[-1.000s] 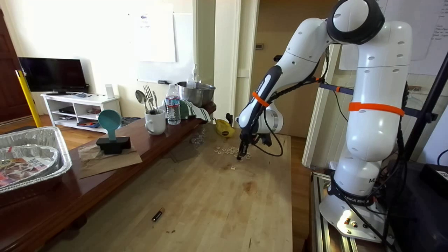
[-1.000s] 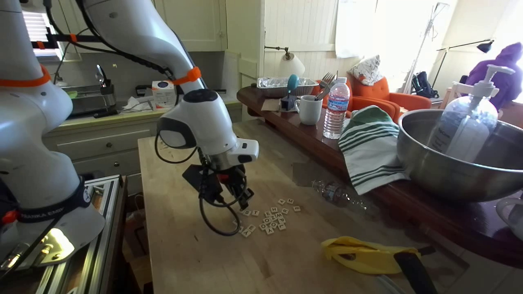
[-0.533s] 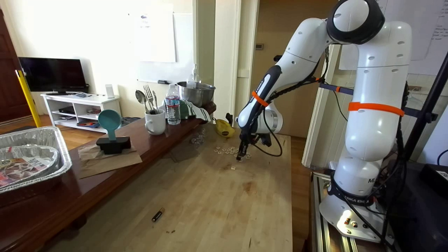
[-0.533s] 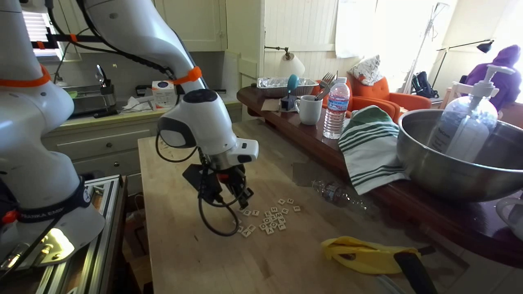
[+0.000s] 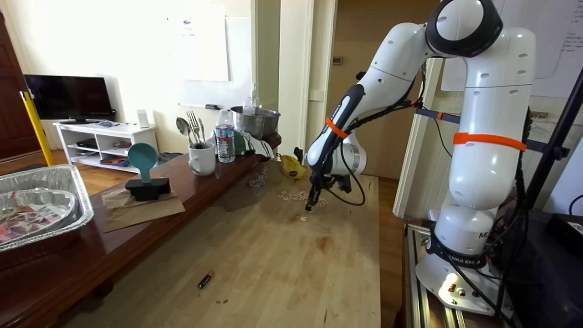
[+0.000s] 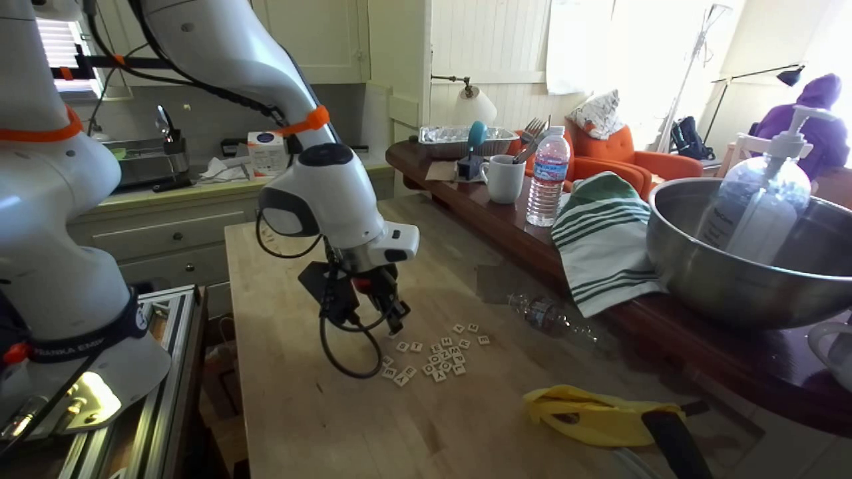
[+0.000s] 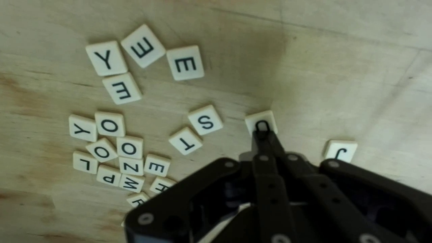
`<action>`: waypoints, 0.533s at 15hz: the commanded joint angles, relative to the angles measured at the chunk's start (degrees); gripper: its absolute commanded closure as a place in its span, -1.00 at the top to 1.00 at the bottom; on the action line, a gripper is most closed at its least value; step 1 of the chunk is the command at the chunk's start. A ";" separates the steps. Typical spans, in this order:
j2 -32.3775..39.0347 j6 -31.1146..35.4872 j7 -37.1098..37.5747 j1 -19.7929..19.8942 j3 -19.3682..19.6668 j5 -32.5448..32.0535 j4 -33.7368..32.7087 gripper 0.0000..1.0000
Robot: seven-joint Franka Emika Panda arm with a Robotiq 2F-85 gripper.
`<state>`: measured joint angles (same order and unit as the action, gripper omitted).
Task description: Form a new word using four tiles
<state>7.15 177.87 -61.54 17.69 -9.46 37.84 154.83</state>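
Several cream letter tiles lie loose on the wooden table. In the wrist view, a tile with a U-like letter lies right under my gripper, and the fingertips hide its lower part. My fingers are shut together with no tile visible between them; I cannot tell whether the tips touch the tile. An S tile and a T tile lie to its left, and a J tile to its right, partly hidden. My gripper also shows in both exterior views.
More tiles, including a Z tile and a Y tile, lie at left in the wrist view. A yellow bag, a clear plastic bottle and a battery lie on the table. A raised wooden ledge runs alongside.
My gripper has shifted slightly, away from the tile cluster, toward the lone tile. Tiles near it are now less covered in an exterior view. The tiles show no visible movement.
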 commanded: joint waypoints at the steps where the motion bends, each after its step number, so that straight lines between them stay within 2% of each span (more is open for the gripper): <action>1: 1.83 1.11 1.40 0.09 -1.27 3.16 -0.10 -1.00; 8: 1.54 0.94 8.92 -1.03 -0.86 4.15 0.09 -1.00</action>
<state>7.15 177.91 -55.47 17.45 -9.67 39.95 154.77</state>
